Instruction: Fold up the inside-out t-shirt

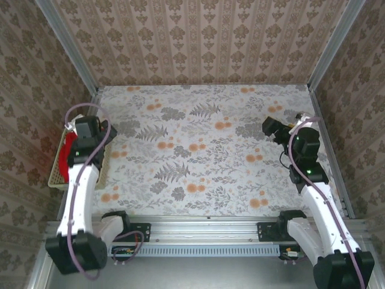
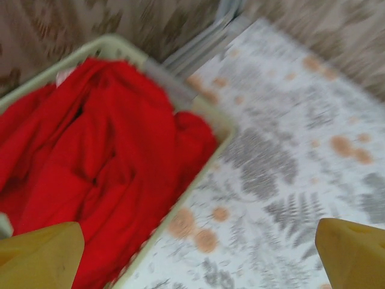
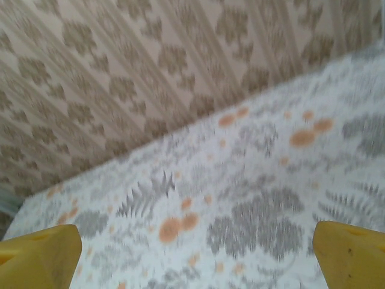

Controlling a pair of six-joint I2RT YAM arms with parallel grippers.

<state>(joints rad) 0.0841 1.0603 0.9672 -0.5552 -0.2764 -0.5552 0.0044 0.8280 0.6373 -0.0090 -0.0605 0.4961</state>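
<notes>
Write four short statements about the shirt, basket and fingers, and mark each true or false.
1. The shirt lies bunched in the basket. True.
2. The left fingers are shut on the shirt. False: they are open, holding nothing.
3. The basket sits on the right of the table. False: on the left.
4. The right fingers are open above the table. True.

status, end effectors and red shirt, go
Left end effector open, hovering by pale yellow-green plastic basket. Right end effector open over floral table. Bright red soft cloth t-shirt crumpled in basket, unfolded. Basket's wall in the way.
</notes>
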